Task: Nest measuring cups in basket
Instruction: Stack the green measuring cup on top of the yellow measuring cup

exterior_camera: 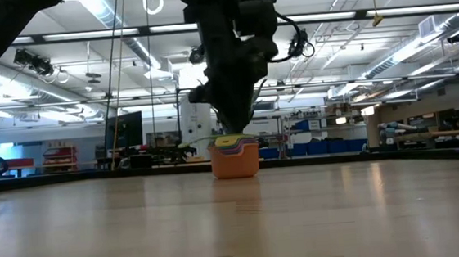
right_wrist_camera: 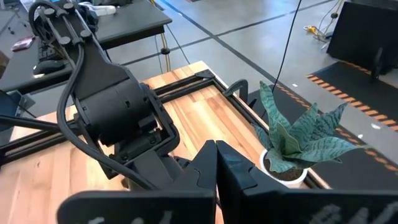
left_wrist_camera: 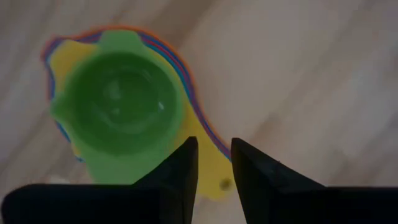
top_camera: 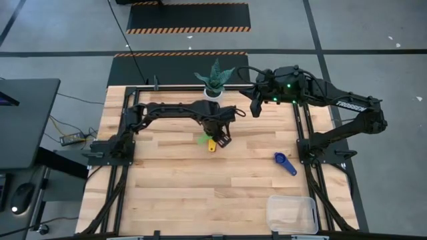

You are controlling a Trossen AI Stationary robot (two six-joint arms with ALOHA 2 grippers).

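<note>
A stack of nested measuring cups [top_camera: 210, 143] stands on the wooden table near its middle. An orange cup [exterior_camera: 234, 164] is at the bottom and a green cup [left_wrist_camera: 118, 106] on top, inside a yellow one. My left gripper [left_wrist_camera: 214, 144] hangs right over the stack, pointing down and open by a narrow gap, its fingers above the yellow cup's handle [left_wrist_camera: 214, 175]. A blue cup [top_camera: 285, 163] lies alone toward the right. The clear basket [top_camera: 291, 199] sits at the near right corner. My right gripper [right_wrist_camera: 216, 163] is shut, raised at the far right. My left gripper stands open just above the stack, one finger [left_wrist_camera: 180, 171] at the green cup's rim and the other [left_wrist_camera: 255, 177] past the yellow handle. I cannot tell whether either finger touches a cup.
A white pot with a spiky green plant [top_camera: 213, 83] stands at the far edge, close behind the stack. Black frame rails [top_camera: 303, 133] run along the table's left, right and far sides. Bare wood lies between the stack and the basket.
</note>
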